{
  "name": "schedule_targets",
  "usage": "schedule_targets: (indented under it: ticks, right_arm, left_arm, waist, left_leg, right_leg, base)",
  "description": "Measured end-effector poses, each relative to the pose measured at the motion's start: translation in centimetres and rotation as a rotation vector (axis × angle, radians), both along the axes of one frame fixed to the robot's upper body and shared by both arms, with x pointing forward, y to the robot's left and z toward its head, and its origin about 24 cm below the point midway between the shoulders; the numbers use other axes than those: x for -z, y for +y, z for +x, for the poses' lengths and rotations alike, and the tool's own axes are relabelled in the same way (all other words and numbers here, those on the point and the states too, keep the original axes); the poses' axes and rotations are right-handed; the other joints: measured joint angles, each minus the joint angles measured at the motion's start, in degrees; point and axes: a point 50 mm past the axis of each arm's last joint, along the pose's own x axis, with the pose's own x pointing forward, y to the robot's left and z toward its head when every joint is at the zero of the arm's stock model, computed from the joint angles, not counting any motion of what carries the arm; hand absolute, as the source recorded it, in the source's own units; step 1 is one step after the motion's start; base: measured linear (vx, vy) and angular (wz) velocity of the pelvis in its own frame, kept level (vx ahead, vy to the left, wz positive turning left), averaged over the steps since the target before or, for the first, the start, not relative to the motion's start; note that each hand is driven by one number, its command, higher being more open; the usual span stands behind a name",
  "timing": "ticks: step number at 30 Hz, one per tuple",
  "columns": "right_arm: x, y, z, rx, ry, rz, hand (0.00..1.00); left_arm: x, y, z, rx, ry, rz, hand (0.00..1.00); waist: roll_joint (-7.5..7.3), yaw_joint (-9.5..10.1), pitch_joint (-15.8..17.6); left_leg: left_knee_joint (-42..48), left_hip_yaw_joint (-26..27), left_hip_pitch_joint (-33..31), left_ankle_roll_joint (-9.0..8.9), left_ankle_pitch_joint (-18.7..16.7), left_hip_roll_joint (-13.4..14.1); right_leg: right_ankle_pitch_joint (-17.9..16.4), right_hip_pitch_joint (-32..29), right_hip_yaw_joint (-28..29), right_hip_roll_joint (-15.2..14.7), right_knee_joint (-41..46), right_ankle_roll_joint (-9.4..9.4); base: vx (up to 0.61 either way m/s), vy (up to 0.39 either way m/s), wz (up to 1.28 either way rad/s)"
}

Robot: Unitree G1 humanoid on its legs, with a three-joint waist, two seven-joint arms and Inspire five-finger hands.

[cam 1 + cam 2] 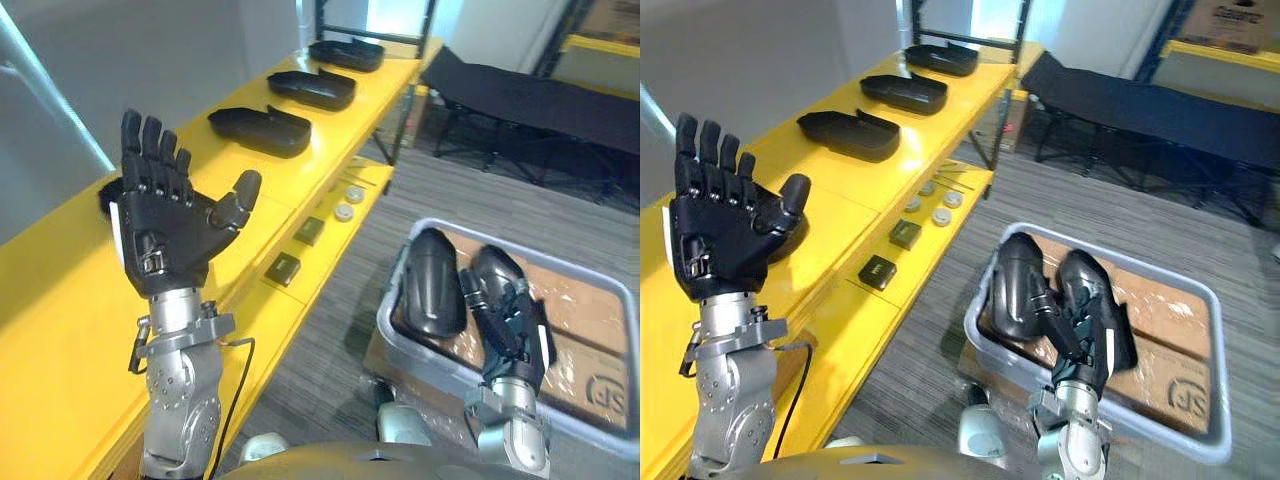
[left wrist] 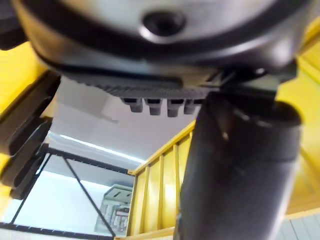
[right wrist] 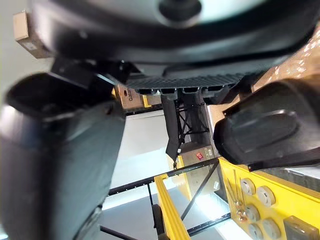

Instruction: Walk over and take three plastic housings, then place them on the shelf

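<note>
Left hand (image 1: 170,225) stands raised at the left of the head views, back toward the camera, spread wide and holding nothing, in front of the yellow shelf (image 1: 60,300). At the lower right, the right hand (image 1: 510,325) is down in the grey bin (image 1: 570,258), lying along the right-hand housing (image 1: 497,268) of the two black plastic housings there. The other housing (image 1: 433,285) lies just beside it to the left. The right hand has not closed on the housing; its fingers are spread and it holds nothing. Four more black housings already rest on the shelf top, in a row running toward the upper middle of the frame: the nearest housing (image 1: 260,130), mostly hidden behind the left hand, the two middle housings (image 1: 312,88) and the farthest housing (image 1: 346,53), each apart from the next. A lower ledge of the shelf carries round discs (image 1: 345,212) and dark square blocks (image 1: 285,268). By count, the shelf holds more than the three the task asks for, so the placing looks done. The right hand at the bin, though, suggests a pickup still to come, and if those four do not count, the carry and set-down remain.
</note>
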Motion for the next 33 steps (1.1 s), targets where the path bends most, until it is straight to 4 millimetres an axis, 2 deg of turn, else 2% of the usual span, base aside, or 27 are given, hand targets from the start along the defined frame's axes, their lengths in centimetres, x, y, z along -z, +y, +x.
schedule_targets:
  ticks: [1, 3, 4, 5, 6, 8, 9, 10, 11, 13, 14, 15, 16, 17, 18, 19, 20, 21, 22, 23, 25, 26, 27, 28, 29, 30, 33]
  right_arm:
    - [-0.2, 0.1, 0.7, -0.033, -0.026, 0.006, 1.00]
    - [-0.7, 0.7, 2.3, -0.104, -0.062, -0.019, 1.00]
    - [-0.6, 1.0, 3.2, -0.133, -0.076, -0.031, 1.00]
    - [-0.6, 1.7, 4.8, -0.160, -0.089, -0.054, 1.00]
    - [-0.5, 2.1, 5.6, -0.166, -0.091, -0.057, 1.00]
    - [0.0, 3.7, 7.5, -0.191, -0.072, -0.050, 1.00]
    - [0.2, 4.4, 7.7, -0.204, -0.063, -0.050, 1.00]
    - [0.3, 4.7, 7.7, -0.211, -0.057, -0.053, 1.00]
    - [0.6, 5.1, 7.4, -0.214, -0.043, -0.050, 1.00]
    - [1.3, 4.2, 6.6, -0.184, 0.010, -0.067, 1.00]
    - [1.9, 3.4, 5.7, -0.164, 0.046, -0.078, 1.00]
    - [2.2, 2.3, 5.1, -0.158, 0.075, -0.107, 1.00]
    - [2.2, 1.7, 4.9, -0.154, 0.083, -0.123, 1.00]
    - [2.1, 0.9, 4.7, -0.148, 0.087, -0.145, 1.00]
    - [1.7, -0.1, 4.1, -0.135, 0.082, -0.164, 1.00]
    - [1.5, -0.6, 3.8, -0.125, 0.078, -0.172, 1.00]
    - [1.0, -1.4, 3.3, -0.118, 0.064, -0.173, 1.00]
    - [0.7, -2.0, 3.0, -0.112, 0.059, -0.178, 1.00]
    - [0.3, -3.3, 2.8, -0.092, 0.055, -0.213, 1.00]
    - [0.1, -4.0, 2.7, -0.079, 0.052, -0.232, 1.00]
    - [-1.3, -6.2, 3.4, -0.048, 0.019, -0.316, 1.00]
    - [-1.3, -6.4, 3.7, -0.045, 0.016, -0.323, 1.00]
    - [-1.2, -6.5, 4.0, -0.039, 0.019, -0.322, 1.00]
    - [-0.9, -6.5, 4.5, -0.026, 0.023, -0.312, 1.00]
    - [-0.7, -6.2, 5.1, -0.020, 0.015, -0.298, 1.00]
    - [-0.7, -6.0, 5.9, -0.012, 0.009, -0.291, 1.00]
    - [0.2, -6.5, 8.0, 0.035, 0.054, -0.299, 1.00]
  left_arm:
    - [0.2, 0.3, -0.2, -0.030, 0.015, -0.005, 1.00]
    - [0.0, 1.4, -0.2, -0.070, 0.006, -0.031, 1.00]
    - [-0.1, 1.8, -0.1, -0.074, -0.004, -0.058, 1.00]
    - [-0.2, 2.4, -0.2, -0.066, -0.026, -0.102, 1.00]
    - [-0.2, 2.7, -0.3, -0.074, -0.037, -0.113, 1.00]
    - [-0.2, 3.2, -0.5, -0.084, -0.064, -0.149, 1.00]
    - [-0.1, 3.2, -0.6, -0.058, -0.082, -0.199, 1.00]
    - [0.0, 3.3, -0.6, -0.036, -0.092, -0.229, 1.00]
    - [0.3, 3.2, -0.5, 0.007, -0.101, -0.274, 1.00]
    - [1.8, 1.8, 0.0, 0.093, -0.038, -0.363, 1.00]
    - [2.9, 0.6, 0.3, 0.142, 0.022, -0.387, 1.00]
    - [4.0, -0.6, 0.4, 0.180, 0.087, -0.419, 1.00]
    - [4.5, -1.1, 0.5, 0.190, 0.119, -0.435, 1.00]
    - [5.4, -1.7, 0.6, 0.201, 0.164, -0.454, 1.00]
    - [6.8, -2.5, 0.7, 0.213, 0.235, -0.496, 1.00]
    - [7.2, -2.6, 0.7, 0.214, 0.254, -0.508, 1.00]
    - [7.9, -2.8, 0.8, 0.210, 0.286, -0.511, 1.00]
    - [8.3, -3.0, 0.7, 0.212, 0.304, -0.518, 1.00]
    - [8.4, -3.3, 0.6, 0.227, 0.308, -0.518, 1.00]
    - [8.4, -3.4, 0.6, 0.238, 0.301, -0.514, 1.00]
    - [7.6, -3.1, 0.6, 0.254, 0.229, -0.487, 1.00]
    - [7.5, -2.9, 0.6, 0.252, 0.220, -0.480, 1.00]
    - [7.5, -2.7, 0.6, 0.254, 0.217, -0.475, 1.00]
    - [7.6, -2.2, 0.6, 0.266, 0.211, -0.475, 1.00]
    - [7.4, -1.8, 0.7, 0.266, 0.204, -0.454, 1.00]
    - [7.3, -1.5, 0.8, 0.265, 0.203, -0.433, 1.00]
    - [7.1, -1.8, 1.2, 0.288, 0.215, -0.419, 1.00]
  waist:
    - [0.82, 0.52, 0.49]
    - [0.74, 1.06, 0.47]
    - [0.79, 1.52, 0.46]
    - [0.82, 2.21, 0.44]
    - [0.84, 2.85, 0.44]
    - [0.76, 4.97, 0.36]
    - [0.63, 5.74, 0.29]
    - [0.39, 6.00, 0.15]
    - [-0.39, 5.93, -0.16]
    - [1.82, 5.56, -0.49]
    - [1.83, 4.30, -0.50]
    - [1.93, 2.60, -0.46]
    - [2.03, 1.82, -0.42]
    - [2.21, 0.59, -0.20]
    - [2.00, -1.32, -0.03]
    - [1.71, -2.01, 0.16]
    - [1.53, -2.60, 1.04]
    - [1.30, -2.48, 1.80]
    - [2.06, -1.92, 2.18]
    - [2.61, -1.59, 2.25]
    - [5.35, -1.15, 2.99]
    - [5.55, -0.97, 2.92]
    - [5.51, -0.69, 2.87]
    - [4.90, -0.02, 2.59]
    - [4.20, 0.23, 2.55]
    - [3.06, 0.56, 2.94]
    - [2.48, 1.63, 3.19]
  left_leg:
    - [-1.66, 2.44, -0.01, 0.73, 1.54, 0.70]
    - [-3.78, 4.74, -0.18, 0.62, 3.93, 2.06]
    - [-4.49, 4.90, -0.25, 0.37, 4.90, 2.79]
    - [-4.92, 5.40, -0.39, -0.44, 5.94, 4.32]
    - [-4.87, 5.75, -0.66, -0.94, 6.25, 5.11]
    - [-4.67, 6.52, -1.79, -3.17, 7.56, 8.32]
    - [-4.56, 6.84, -2.41, -5.28, 8.76, 10.11]
    - [-4.27, 7.00, -2.76, -6.26, 9.29, 11.12]
    - [-3.26, 6.72, -3.62, -8.02, 10.20, 13.36]
    - [-5.22, 6.07, -4.08, -8.22, 13.27, 17.40]
    - [-6.58, 6.18, -3.87, -8.10, 15.72, 18.57]
    - [-7.42, 6.64, -3.57, -7.63, 17.52, 19.84]
    - [-7.46, 7.10, -3.56, -7.30, 18.64, 20.48]
    - [-7.20, 7.03, -3.78, -6.00, 20.90, 21.23]
    - [-4.54, 6.12, -6.03, -1.27, 26.71, 22.30]
    - [-2.71, 5.51, -7.51, 1.16, 29.87, 22.68]
    - [1.54, 5.46, -10.06, 3.56, 35.27, 24.07]
    - [4.98, 5.45, -11.17, -0.66, 30.47, 23.86]
    - [8.64, 5.57, -12.40, -2.46, 23.38, 21.41]
    - [9.93, 5.66, -13.23, -2.23, 20.56, 19.78]
    - [9.80, 5.67, -16.37, -0.55, 12.35, 11.51]
    - [7.69, 5.76, -16.30, 0.24, 11.85, 9.81]
    - [5.26, 6.14, -15.21, 1.81, 10.65, 8.99]
    - [-0.07, 5.67, -12.63, 0.77, 9.55, 7.42]
    - [-2.69, 6.19, -12.12, -0.25, 10.14, 6.14]
    - [-4.68, 6.52, -12.38, -0.02, 11.51, 4.52]
    - [-5.05, 5.73, -13.96, 0.69, 12.10, 2.83]
  right_leg:
    - [-3.09, -2.74, -7.81, -2.62, 3.11, -4.53]
    - [-3.91, -6.11, -12.83, -5.38, 15.33, -5.65]
    - [-4.44, -5.51, -14.12, -6.46, 19.62, -6.21]
    - [-6.17, -4.12, -15.08, -8.06, 23.63, -6.16]
    - [-6.96, -3.37, -15.08, -8.80, 25.17, -6.17]
    - [-7.37, -0.86, -15.21, -12.58, 27.92, -6.39]
    - [-6.91, 0.49, -15.27, -15.04, 27.10, -6.18]
    - [-5.90, 1.21, -15.36, -15.98, 25.51, -5.44]
    - [-4.17, 2.74, -15.00, -15.46, 21.83, -2.09]
    - [-9.11, 2.04, -18.10, -11.22, 22.62, 2.31]
    - [-12.78, 2.16, -19.74, -10.13, 22.65, 4.11]
    - [-15.57, 1.71, -20.68, -8.82, 22.49, 4.39]
    - [-16.50, 1.26, -20.76, -8.05, 22.42, 4.03]
    - [-17.06, 0.70, -20.71, -7.03, 22.07, 3.55]
    - [-17.10, 0.79, -20.94, -5.56, 19.64, 3.34]
    - [-17.05, 1.43, -21.05, -5.15, 18.00, 3.17]
    - [-16.03, 3.41, -21.18, -4.25, 14.19, 1.50]
    - [-15.11, 4.71, -20.74, -4.07, 12.08, 0.88]
    - [-14.01, 6.11, -20.41, -3.64, 9.55, 0.21]
    - [-13.62, 6.52, -20.31, -3.42, 8.64, 0.04]
    - [-12.32, 7.14, -19.57, -2.03, 6.32, 0.09]
    - [-12.20, 7.00, -19.52, -1.72, 6.29, 0.23]
    - [-12.08, 6.94, -19.48, -1.48, 6.33, 0.42]
    - [-11.59, 6.37, -19.37, -1.53, 5.46, 1.13]
    - [-10.74, 6.21, -19.43, -2.23, 4.25, 1.60]
    - [-8.86, 6.24, -19.97, -2.72, 2.14, 2.07]
    - [-5.37, 7.05, -23.42, -3.87, -1.41, 2.78]
  base:
    - [-0.28, 0.027, -0.85]
    - [-0.24, -0.039, -0.63]
    - [-0.13, -0.142, -0.39]
    - [-0.06, -0.161, -0.30]
    - [-0.05, -0.197, -0.45]
    - [-0.03, -0.290, -0.48]
    - [-0.02, -0.372, -0.39]
    - [-0.03, -0.536, -0.38]
    - [-0.03, -0.482, -0.34]
    - [-0.01, -0.541, -0.38]
    - [0.03, -0.572, -0.48]
    - [0.04, -0.465, -0.46]
    - [0.04, -0.342, -0.55]
    - [0.04, -0.385, -0.63]
    - [0.04, -0.378, -0.57]
    - [0.05, -0.446, -0.52]
    - [0.05, -0.310, -0.41]
    - [0.06, -0.285, -0.56]
    - [0.05, -0.163, -0.51]
    - [0.05, -0.083, -0.47]
    - [0.04, 0.029, -0.32]
    - [0.03, 0.076, -0.22]
    - [0.02, 0.045, -0.19]
    - [0.00, 0.059, -0.17]
    - [-0.01, 0.067, -0.10]
    - [0.00, 0.058, 0.01]
    - [0.01, 0.106, 0.20]
